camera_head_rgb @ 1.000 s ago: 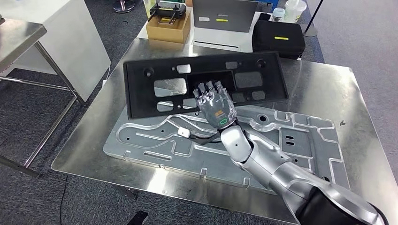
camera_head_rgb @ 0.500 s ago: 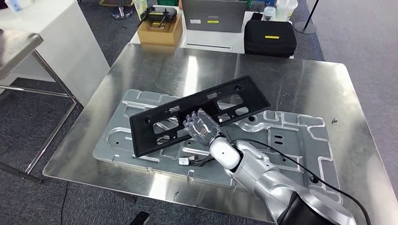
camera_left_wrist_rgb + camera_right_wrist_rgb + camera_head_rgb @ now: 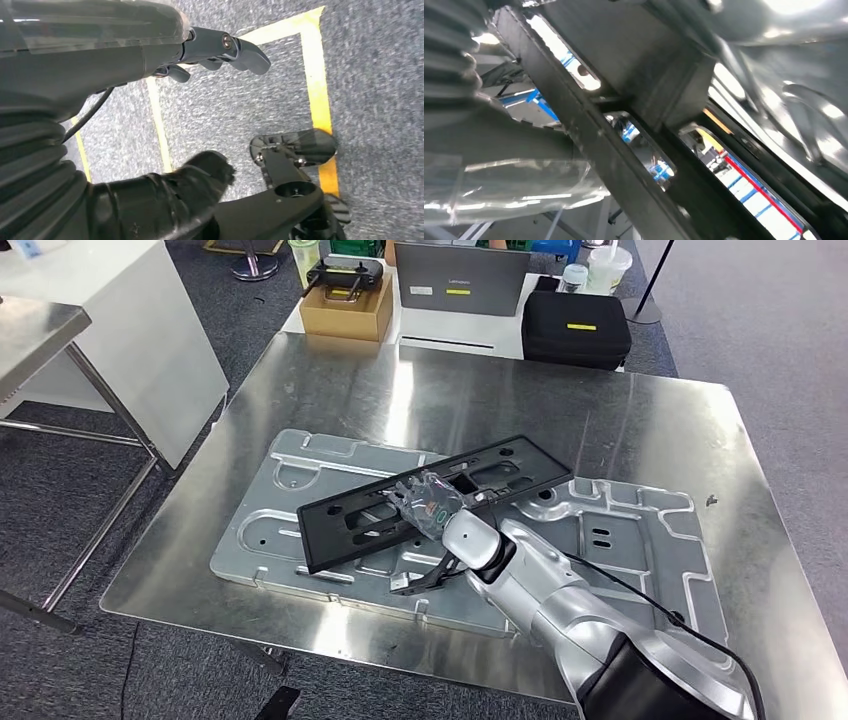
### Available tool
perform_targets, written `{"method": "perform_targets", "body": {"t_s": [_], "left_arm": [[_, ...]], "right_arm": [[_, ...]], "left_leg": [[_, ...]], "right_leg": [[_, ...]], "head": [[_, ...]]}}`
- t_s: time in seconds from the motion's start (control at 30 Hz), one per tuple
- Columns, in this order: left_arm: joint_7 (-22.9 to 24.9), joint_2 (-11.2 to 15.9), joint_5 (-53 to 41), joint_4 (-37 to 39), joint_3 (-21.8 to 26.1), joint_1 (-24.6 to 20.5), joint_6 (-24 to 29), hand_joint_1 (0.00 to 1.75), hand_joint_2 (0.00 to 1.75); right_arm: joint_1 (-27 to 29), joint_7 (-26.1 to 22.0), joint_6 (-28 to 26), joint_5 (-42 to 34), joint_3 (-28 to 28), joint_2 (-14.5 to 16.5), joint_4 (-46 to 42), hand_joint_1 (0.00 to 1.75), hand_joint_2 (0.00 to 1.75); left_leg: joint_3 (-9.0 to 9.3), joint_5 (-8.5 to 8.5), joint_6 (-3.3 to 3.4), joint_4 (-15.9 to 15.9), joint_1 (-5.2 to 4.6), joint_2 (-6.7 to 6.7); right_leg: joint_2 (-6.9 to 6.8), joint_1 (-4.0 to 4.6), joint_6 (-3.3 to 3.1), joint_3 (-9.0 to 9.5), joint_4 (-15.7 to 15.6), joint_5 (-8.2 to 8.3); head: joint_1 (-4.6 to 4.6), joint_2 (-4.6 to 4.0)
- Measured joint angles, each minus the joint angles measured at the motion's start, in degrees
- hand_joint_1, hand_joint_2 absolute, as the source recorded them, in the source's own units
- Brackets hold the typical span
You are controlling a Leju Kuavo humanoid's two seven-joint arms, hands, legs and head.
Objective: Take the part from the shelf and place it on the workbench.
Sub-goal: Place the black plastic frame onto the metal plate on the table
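One black plastic panel lies tilted over the grey metal plate mid-workbench, held by the right hand through a middle cutout. It looks light, stiff, thin; gripping mid-length balances it. Left hand hangs with fingers apart, holding nothing.

flat black plastic part with cut-out windows: matt black all over
polished steel workbench top: bright silver, mirror sheen
embossed aluminium plate: pale grey-silver, raised channel pattern
right hand: silver-grey, green mark on the back, clear film cover
left hand: dark grey
carpet floor: speckled grey, yellow tape lines
soft rectangular case: black, yellow strip
cardboard box: tan
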Motion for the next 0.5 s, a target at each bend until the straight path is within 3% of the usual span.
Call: {"method": "perform_targets", "body": {"t_s": [0.03, 0.07, 0.1, 0.17, 0.23, 0.37, 0.43, 0.5], "left_arm": [[0.02, 0.03, 0.09, 0.00, 0.03, 0.08, 0.02, 0.00, 0.00], [0.04, 0.06, 0.11, 0.00, 0.05, 0.14, 0.02, 0.00, 0.00], [0.06, 0.08, 0.11, 0.00, 0.06, 0.17, 0.02, 0.00, 0.00], [0.07, 0.09, 0.12, 0.00, 0.07, 0.17, -0.01, 0.00, 0.00], [0.09, 0.10, 0.18, 0.00, 0.08, 0.14, -0.02, 0.00, 0.00], [0.20, 0.12, 0.71, 0.00, 0.29, 0.07, 0.03, 0.00, 0.00], [0.44, 0.13, 1.03, 0.00, 0.56, 0.05, 0.14, 0.00, 0.00], [0.63, 0.14, 1.16, 0.01, 0.86, 0.10, 0.15, 0.00, 0.00]], "right_arm": [[-0.08, -0.09, 0.09, -0.21, 0.00, 0.00, 0.05, 0.00, 0.00], [-0.19, -0.15, 0.14, -0.34, 0.00, 0.01, 0.09, 0.00, 0.00], [-0.33, -0.19, 0.17, -0.40, 0.00, 0.02, 0.10, 0.00, 0.00], [-0.66, -0.26, 0.25, -0.47, 0.00, 0.12, 0.11, 0.00, 0.00], [-0.91, -0.36, 0.38, -0.73, -0.01, 0.37, 0.11, 0.00, 0.00], [-1.07, -0.60, 0.83, -1.71, -0.03, 0.95, 0.12, 0.00, 0.00], [-0.90, -0.53, 0.88, -2.02, -0.04, 1.35, 0.16, 0.00, 0.00], [-0.29, -0.15, 0.67, -2.13, -0.03, 1.62, 0.28, 0.00, 0.00]], "left_leg": [[-0.03, 0.00, 0.00, 0.01, 0.00, 0.04], [-0.02, -0.02, -0.02, 0.03, 0.01, 0.07], [0.04, -0.05, -0.08, 0.06, 0.02, 0.06], [0.23, -0.19, -0.34, 0.12, 0.03, 0.01], [0.28, -0.34, -0.94, 0.22, -0.15, -0.03], [0.32, -0.81, -2.33, 0.38, -0.05, -0.03], [-1.20, -3.53, -2.72, 4.00, 0.09, -0.10], [-4.50, -7.60, -2.91, 11.42, 0.10, -0.15]], "right_leg": [[-0.05, -0.11, 0.13, -1.12, 2.57, -0.79], [-0.12, -0.19, 0.19, -1.30, 3.18, -0.47], [-0.18, -0.28, 0.18, -0.39, 1.61, 0.84], [-0.31, -0.32, -0.10, 3.61, -5.96, 4.35], [-0.34, -0.06, -0.59, 6.38, -11.63, 5.96], [-0.23, 0.11, -1.85, 7.05, -13.09, 6.27], [-0.41, -0.13, -2.63, 7.21, -13.54, 6.76], [-0.51, 0.04, -3.00, 6.74, -13.50, 7.01]], "head": [[0.00, 0.00], [0.00, 0.00], [0.01, 0.00], [0.02, 0.00], [-0.03, 0.00], [-0.09, 0.00], [-0.14, 0.00], [-0.15, 0.00]]}}
